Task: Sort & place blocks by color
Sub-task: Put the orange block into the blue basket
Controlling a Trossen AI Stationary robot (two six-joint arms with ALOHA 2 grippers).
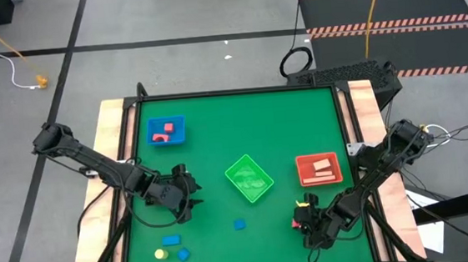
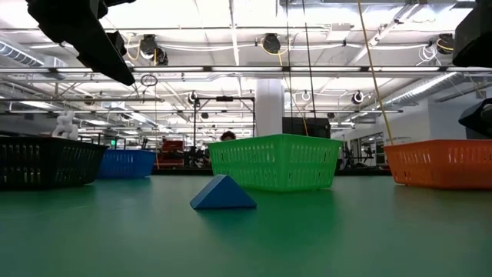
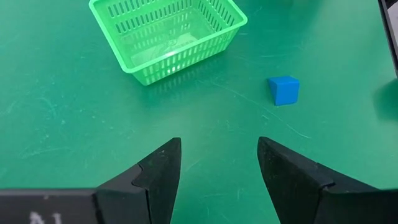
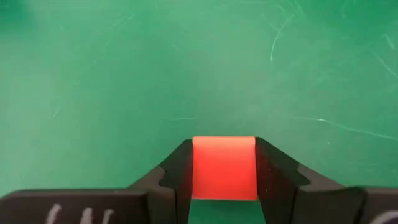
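Observation:
My right gripper (image 4: 224, 144) is shut on a red block (image 4: 224, 169) near the table's near right part (image 1: 301, 220). My left gripper (image 3: 219, 148) hangs open over bare mat, left of the green bin (image 3: 165, 37), with a blue triangular block beyond it. That blue block (image 1: 239, 224) lies on the mat, also showing in the low view (image 2: 223, 193). A blue bar (image 1: 171, 240), a yellow block (image 1: 159, 254) and another blue block (image 1: 183, 254) lie near the near left corner. Pink blocks (image 1: 162, 132) sit in the blue bin; tan blocks (image 1: 321, 169) sit in the red bin. My right gripper pinches the red block between its two fingers, one finger (image 4: 177, 171) on each of two opposite sides. The block's face (image 4: 224, 155) shows at the fingers' free ends. Whether the block is off the mat, I cannot tell.
The blue bin (image 1: 167, 130) stands far left, the green bin (image 1: 249, 178) in the middle, the red bin (image 1: 317, 169) to the right. A black bin (image 2: 46, 161) shows at the left in the low view. Bare green mat (image 1: 258, 121) lies across the far middle.

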